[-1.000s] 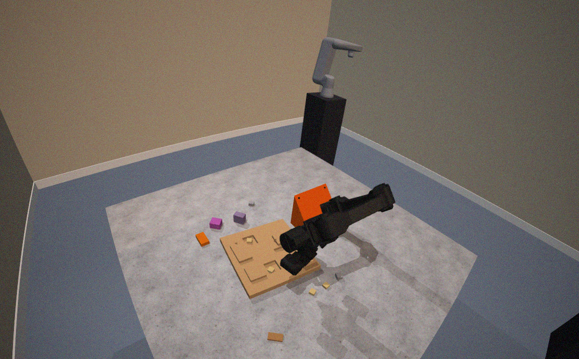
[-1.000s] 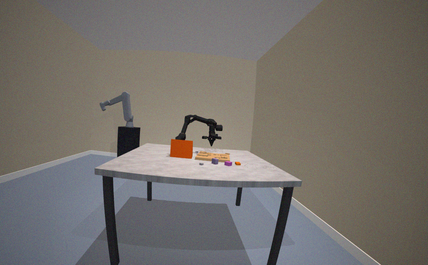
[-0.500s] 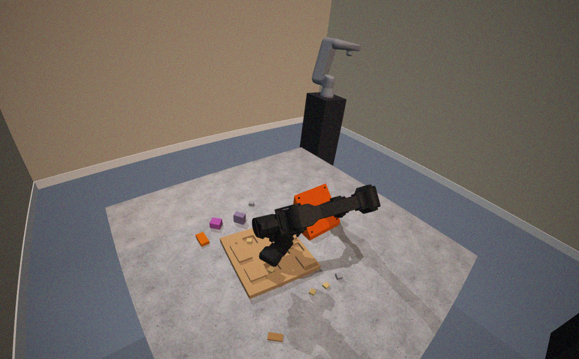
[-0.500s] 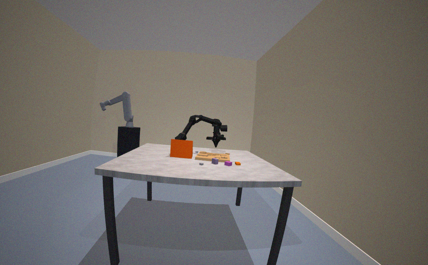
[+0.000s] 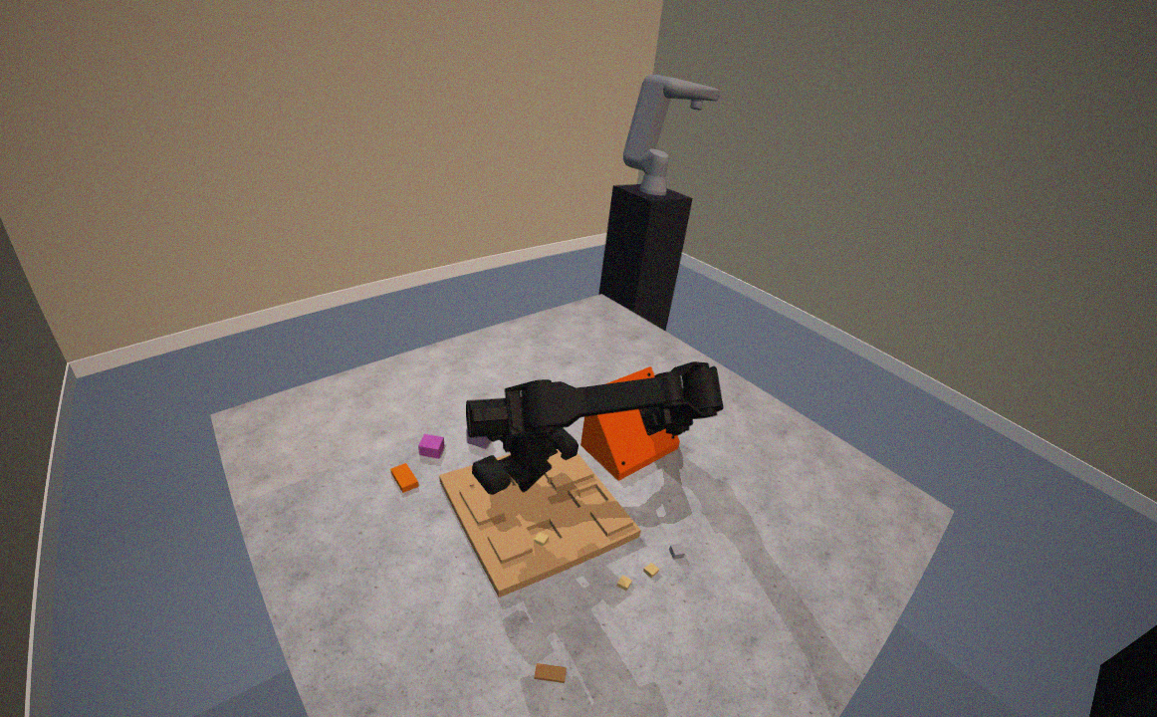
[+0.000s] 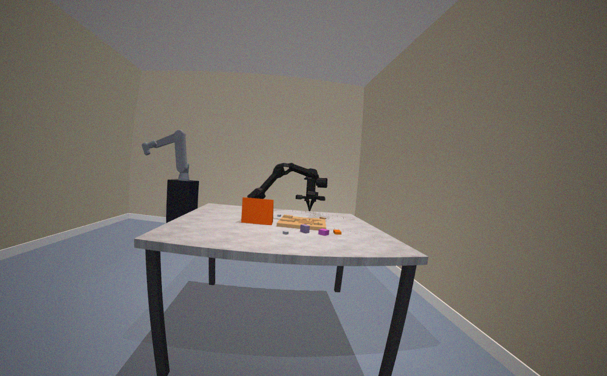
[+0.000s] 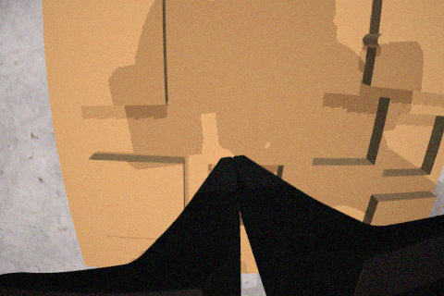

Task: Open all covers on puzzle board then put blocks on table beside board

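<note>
The wooden puzzle board [image 5: 504, 581] [image 6: 287, 225] [image 7: 74, 79] lies on the table. My gripper [image 5: 526, 486] [image 6: 310, 210] [image 7: 233, 167] is shut, empty, and above the board. A small yellow block [image 5: 542, 538] sits in a well toward the board's front edge. Two yellow blocks [image 5: 623, 582] [image 5: 651, 570] lie on the table clear of the board. A small dark knob [image 7: 371, 40] stands at a slot in the wrist view. Other steps and recesses show, but the arm and its shadow cover part of the board, and I cannot tell each cover's position.
An orange wedge [image 5: 604, 441] [image 6: 257, 211] stands beside the board. A magenta block [image 5: 431, 445] [image 6: 323, 232], an orange piece [image 5: 404, 478] [image 6: 337, 232] and a purple block [image 6: 304, 228] lie beyond it. A grey piece [image 5: 676, 552] and a brown piece [image 5: 551, 673] lie on the near side.
</note>
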`<state>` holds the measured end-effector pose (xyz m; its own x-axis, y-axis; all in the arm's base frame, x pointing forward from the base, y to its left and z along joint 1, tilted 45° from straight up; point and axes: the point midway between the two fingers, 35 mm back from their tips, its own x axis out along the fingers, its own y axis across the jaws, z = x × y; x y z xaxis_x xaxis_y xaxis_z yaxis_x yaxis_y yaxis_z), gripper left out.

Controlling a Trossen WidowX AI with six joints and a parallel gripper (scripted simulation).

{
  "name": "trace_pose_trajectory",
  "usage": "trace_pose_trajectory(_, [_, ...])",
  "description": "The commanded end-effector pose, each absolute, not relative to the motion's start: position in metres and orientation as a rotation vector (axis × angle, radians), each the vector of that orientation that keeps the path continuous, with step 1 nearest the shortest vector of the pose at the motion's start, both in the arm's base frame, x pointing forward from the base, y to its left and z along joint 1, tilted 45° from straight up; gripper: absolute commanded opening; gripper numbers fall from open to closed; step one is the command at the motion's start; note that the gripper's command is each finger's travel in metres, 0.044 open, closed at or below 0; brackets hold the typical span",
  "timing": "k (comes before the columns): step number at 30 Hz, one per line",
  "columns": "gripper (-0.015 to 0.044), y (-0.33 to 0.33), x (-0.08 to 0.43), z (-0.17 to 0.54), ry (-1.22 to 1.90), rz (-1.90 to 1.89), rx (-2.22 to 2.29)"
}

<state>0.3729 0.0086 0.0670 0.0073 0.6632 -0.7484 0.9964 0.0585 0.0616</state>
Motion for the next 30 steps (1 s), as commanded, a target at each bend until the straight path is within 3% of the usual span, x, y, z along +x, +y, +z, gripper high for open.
trace_pose_trajectory(1, [0.0,-0.01,0.375,0.048,1.716,-0.834,1.764])
trace_pose_trajectory(16, [0.0,-0.062,0.369,-0.011,1.653,-1.331,2.08])
trace_pose_trajectory(30, [0.0,-0.042,0.37,-0.033,1.652,-1.337,2.084])
